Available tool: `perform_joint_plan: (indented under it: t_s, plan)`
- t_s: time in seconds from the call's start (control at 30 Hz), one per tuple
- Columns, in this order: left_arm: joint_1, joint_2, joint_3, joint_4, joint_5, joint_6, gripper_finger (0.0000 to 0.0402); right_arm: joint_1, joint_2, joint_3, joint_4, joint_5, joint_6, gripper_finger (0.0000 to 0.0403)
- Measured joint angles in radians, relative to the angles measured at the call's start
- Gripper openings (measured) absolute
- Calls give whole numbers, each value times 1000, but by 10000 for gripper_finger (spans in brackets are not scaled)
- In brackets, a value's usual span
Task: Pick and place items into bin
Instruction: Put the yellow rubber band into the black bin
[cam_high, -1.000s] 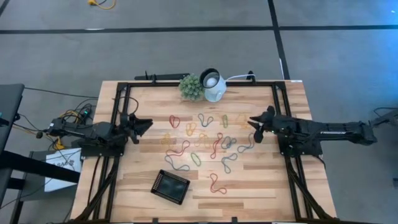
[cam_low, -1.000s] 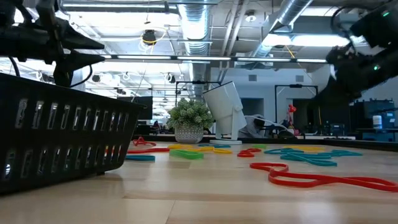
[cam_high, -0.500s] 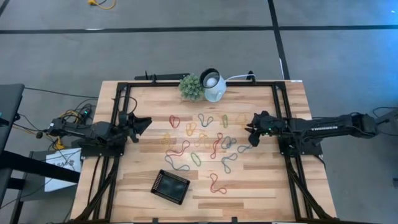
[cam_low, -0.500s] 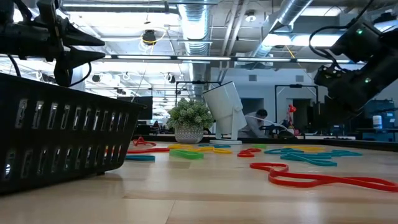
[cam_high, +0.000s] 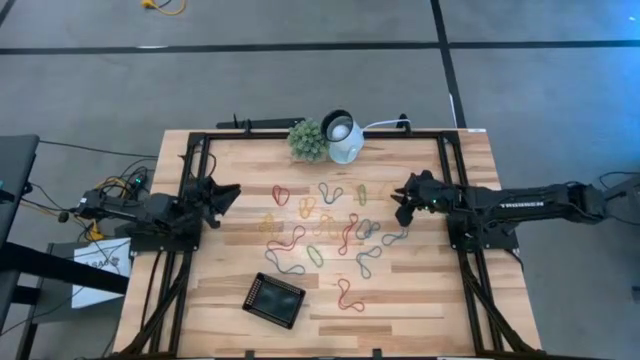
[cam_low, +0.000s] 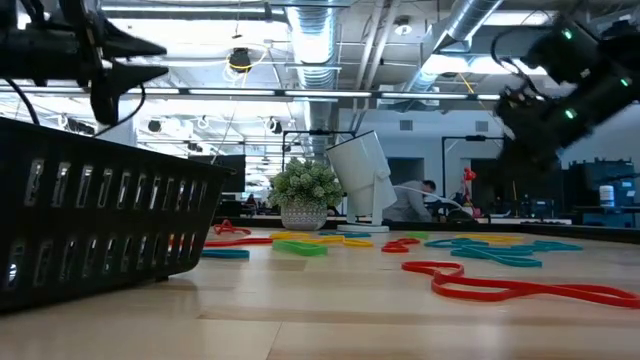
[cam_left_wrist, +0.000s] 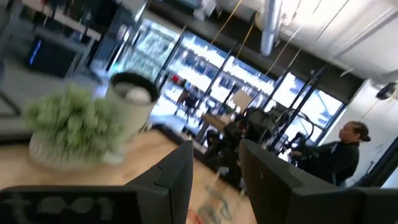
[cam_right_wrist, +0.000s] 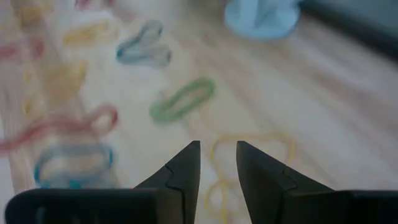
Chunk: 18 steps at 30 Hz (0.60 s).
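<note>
Several thin rubber bands (cam_high: 325, 225) in red, orange, yellow, green and grey lie flat across the middle of the wooden table. In the low view a red band (cam_low: 520, 290) lies nearest. The small black bin (cam_high: 274, 298) sits near the near edge and looms as a slatted wall (cam_low: 100, 220) in the low view. My right gripper (cam_high: 400, 196) hovers open above the bands' right side. In its wrist view the right gripper (cam_right_wrist: 217, 158) is over a yellow band (cam_right_wrist: 261, 146), with a green band (cam_right_wrist: 182, 99) beyond. My left gripper (cam_high: 232, 192) waits open at the left side, off the table surface, seen as the left gripper (cam_left_wrist: 216, 171) in its wrist view.
A green plant ball (cam_high: 308, 140) and a white lamp-like object (cam_high: 342, 136) stand at the far edge. Black frame rails (cam_high: 190, 250) run along both sides of the table. A person (cam_left_wrist: 345, 155) is in the room beyond. Bare wood (cam_high: 420, 300) lies near the near right.
My right arm has reached out from the right side toward the bands, moving its gripper left toward the table's middle. My left gripper has risen a little. The bands and the bin have stayed in place.
</note>
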Motion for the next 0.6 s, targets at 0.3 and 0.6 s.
perform_joint_plan:
  t_s: [0.3,0.6]
  plan:
    - [0,0,0,-57,9,62,122,4,49,72,-196,12,126,97]
    - [0,70,98,-59,15,105,122,4,147,71,-177,11,157,98]
